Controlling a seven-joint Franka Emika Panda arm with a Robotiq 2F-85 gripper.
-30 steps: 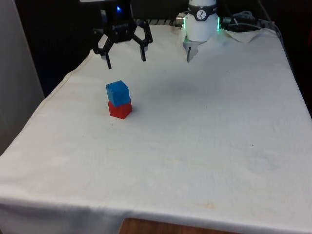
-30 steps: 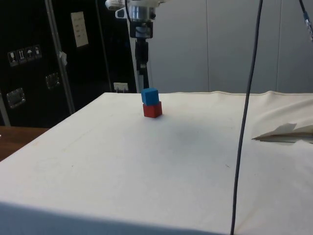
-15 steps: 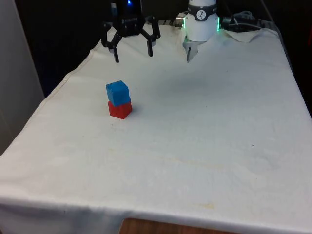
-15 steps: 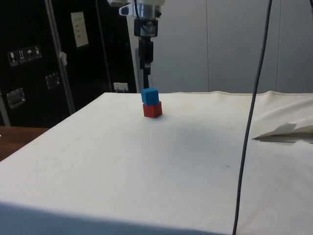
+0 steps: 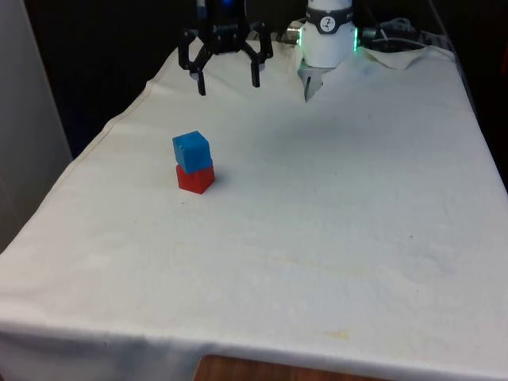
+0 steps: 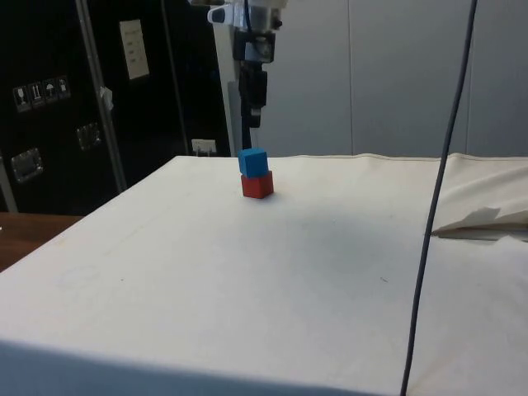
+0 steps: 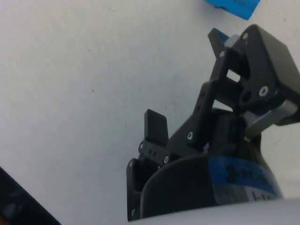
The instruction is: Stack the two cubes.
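Cubes stacked, fingers spread and holding nothing.

Blue cube (image 5: 191, 150) sits squarely on top of the red cube (image 5: 195, 178); in the side view the blue cube (image 6: 253, 161) rests on the red cube (image 6: 257, 185) with edges roughly aligned, slight twist between them. The stack stands on the white cloth of the bench (image 5: 333, 222), toward the front view's left of it. Gripper (image 5: 227, 80) hangs above and beyond the stack, on the robot's side of it, well apart from both cubes; the side view puts the gripper (image 6: 253, 124) above the stack with clear air between. In the wrist view the fingers (image 7: 155, 126) are wide apart, and a corner of the blue cube (image 7: 233, 7) shows beyond them.
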